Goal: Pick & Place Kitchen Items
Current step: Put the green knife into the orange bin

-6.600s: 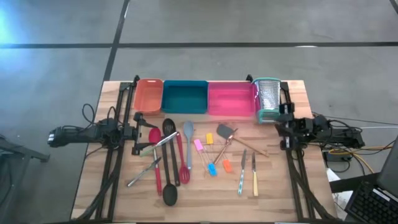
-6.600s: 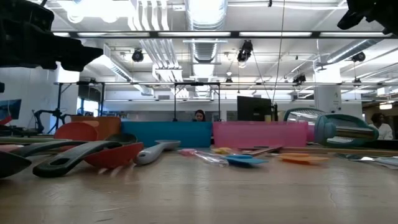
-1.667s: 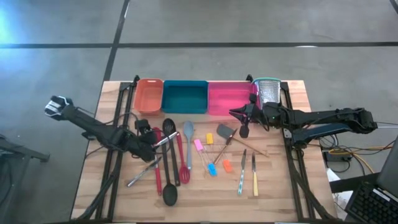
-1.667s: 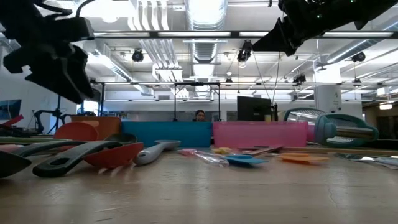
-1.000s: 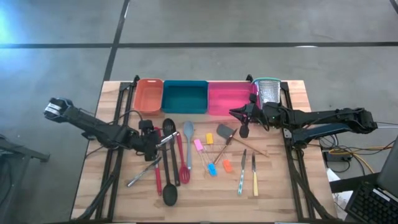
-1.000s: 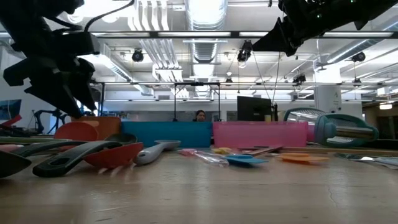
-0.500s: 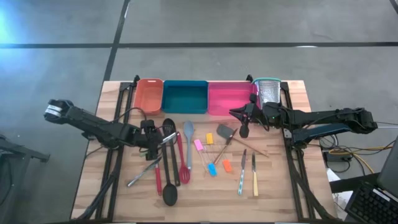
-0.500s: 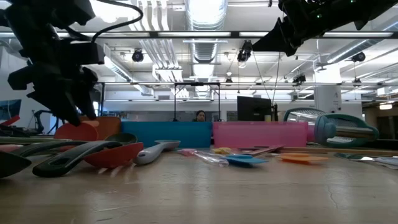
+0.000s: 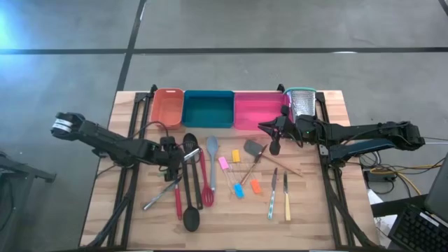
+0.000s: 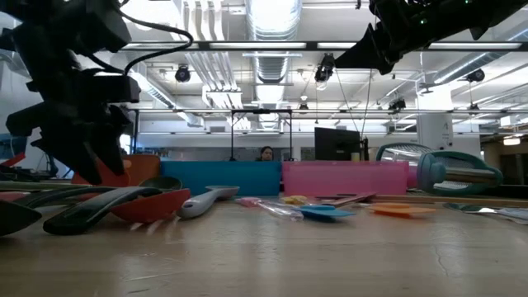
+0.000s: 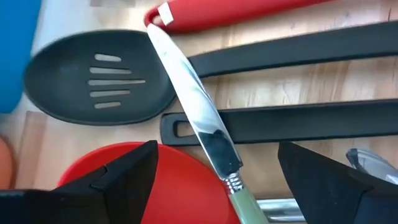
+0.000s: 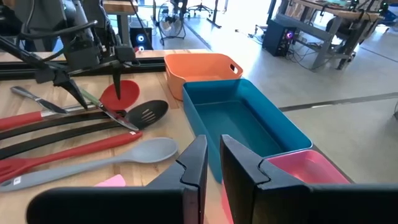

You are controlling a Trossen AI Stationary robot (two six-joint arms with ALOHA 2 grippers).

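Observation:
Several kitchen items lie on the wooden table. On the left are a red spoon, a black slotted spoon, black handles and a grey spoon. A knife with a silver blade and pale green handle lies slanted across them. My left gripper is open and points steeply down just above this knife, one finger on either side of the blade, touching nothing. It also shows in the high view. My right gripper hovers shut and high near the pink tray, with nothing in it.
Orange, teal and pink trays line the far edge, with a metal grater at their right. Small pink, yellow, blue and orange tools and two knives lie mid-table. Bare wood shows along the near edge.
My left gripper has sunk toward the table, coming in over the knife and red spoon. It has tipped further downward and stayed open. The utensils have not moved.

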